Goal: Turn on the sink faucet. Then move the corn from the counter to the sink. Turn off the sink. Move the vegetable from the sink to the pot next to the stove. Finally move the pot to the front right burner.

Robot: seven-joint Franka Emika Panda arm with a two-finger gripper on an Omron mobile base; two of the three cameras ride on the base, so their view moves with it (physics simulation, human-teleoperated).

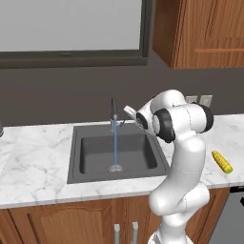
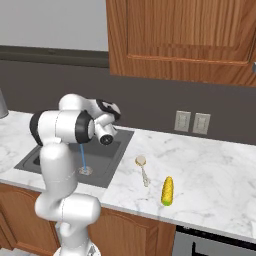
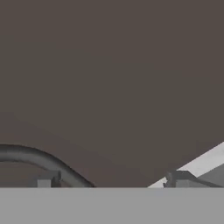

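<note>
The sink faucet (image 1: 113, 112) stands behind the sink (image 1: 74, 157), and a thin blue stream of water (image 1: 115, 147) falls from it to the drain. My gripper (image 1: 126, 115) hovers just right of the faucet at lever height. In the hand view the fingertips (image 3: 48, 180) stand far apart with nothing between them, so my gripper (image 3: 113, 181) is open, and the faucet's curved spout (image 3: 39, 159) crosses low on the left. The corn (image 1: 222, 162) lies on the counter (image 1: 38, 176) right of the sink, also the corn (image 2: 168, 191) near the front edge. The sink (image 2: 117, 150) is partly hidden by my arm.
A small spoon-like utensil (image 2: 143, 170) lies on the counter between sink and corn. Wall outlets (image 2: 192, 122) sit on the dark backsplash. Wooden upper cabinets (image 2: 180, 35) hang above. A dark appliance edge (image 2: 210, 242) shows below the counter at the right.
</note>
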